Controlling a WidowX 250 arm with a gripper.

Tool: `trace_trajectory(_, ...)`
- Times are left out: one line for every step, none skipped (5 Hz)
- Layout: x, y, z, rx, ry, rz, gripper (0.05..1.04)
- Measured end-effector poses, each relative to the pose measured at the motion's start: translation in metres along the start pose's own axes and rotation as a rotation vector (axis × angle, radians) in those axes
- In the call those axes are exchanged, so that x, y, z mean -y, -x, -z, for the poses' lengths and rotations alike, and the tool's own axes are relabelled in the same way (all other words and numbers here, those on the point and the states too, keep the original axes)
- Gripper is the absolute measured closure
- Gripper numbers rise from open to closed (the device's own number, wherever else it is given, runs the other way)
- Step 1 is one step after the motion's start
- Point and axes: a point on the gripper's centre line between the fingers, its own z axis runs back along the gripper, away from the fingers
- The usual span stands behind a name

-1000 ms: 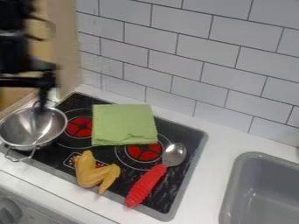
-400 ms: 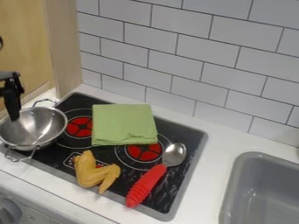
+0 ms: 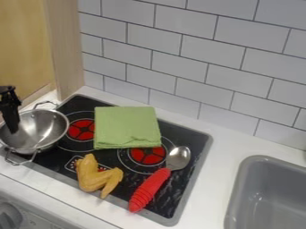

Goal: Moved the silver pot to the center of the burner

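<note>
My gripper (image 3: 12,127) hangs at the far left, its tip lowered inside the silver pot near the pot's left wall. The silver pot (image 3: 43,129) stands upright at the stove's left edge, partly on the counter, with one wire handle at the back and one at the front. Just right of the pot is the red left burner (image 3: 82,129), beside the rim and not under the pot's middle. A second red burner (image 3: 148,154) lies farther right, partly under the cloth.
A folded green cloth (image 3: 126,127) covers the stove's back middle. A toy chicken wing (image 3: 95,175) lies at the front, and a red-handled spoon (image 3: 149,189) to its right. The grey sink (image 3: 272,192) is at the right, the tiled wall (image 3: 179,58) behind.
The gripper has shifted left and then down, from above the pot's right part to inside its left side. The pot looks unmoved.
</note>
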Motion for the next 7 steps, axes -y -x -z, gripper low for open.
trace_trajectory(0.001,-0.006,0.011,-0.009,0.023,-0.047,0.119)
trace_trajectory(0.002,-0.013,0.013,-0.001,0.021,-0.063,0.435)
trace_trajectory(0.007,-0.024,0.015,0.010,0.058,-0.074,0.704)
trace_trajectory(0.012,-0.025,0.011,0.016,0.079,-0.059,0.874)
trace_trajectory(0.017,-0.012,-0.005,0.053,0.079,-0.034,0.994)
trace_trajectory(0.029,0.021,-0.029,0.073,0.116,-0.004,1.020)
trace_trajectory(0.040,0.030,-0.048,0.120,0.151,0.021,1.021)
